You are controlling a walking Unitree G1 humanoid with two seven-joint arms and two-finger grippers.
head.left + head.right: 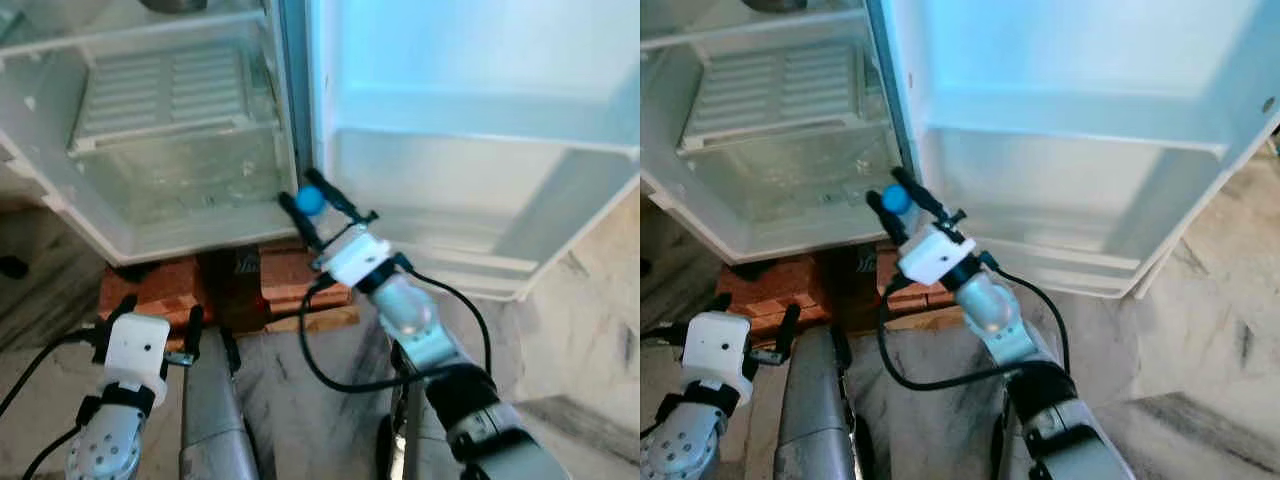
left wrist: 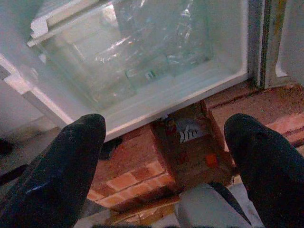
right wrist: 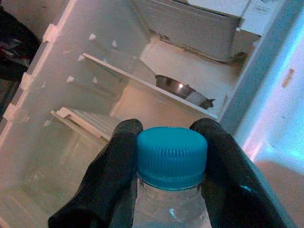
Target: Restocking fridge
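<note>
My right gripper (image 1: 312, 202) is shut on a clear water bottle with a blue cap (image 3: 172, 156), its black fingers (image 3: 111, 180) clamping the neck. It holds the bottle up in front of the open fridge (image 1: 60, 150), near the edge between the cabinet and the open door (image 1: 470, 130). Inside the fridge is a clear crisper drawer (image 1: 190, 180) below a white slatted shelf (image 1: 160, 90). A steel bowl (image 3: 183, 89) sits on a higher glass shelf. My left gripper (image 2: 164, 161) is open, low on the left, pointing at the fridge base.
The fridge stands on red bricks (image 1: 160, 290) with a dark gap between them. The door's lower shelf (image 1: 450, 250) juts out to the right. Marble floor (image 1: 590, 330) lies on the right. A black cable (image 1: 330, 375) loops off my right arm.
</note>
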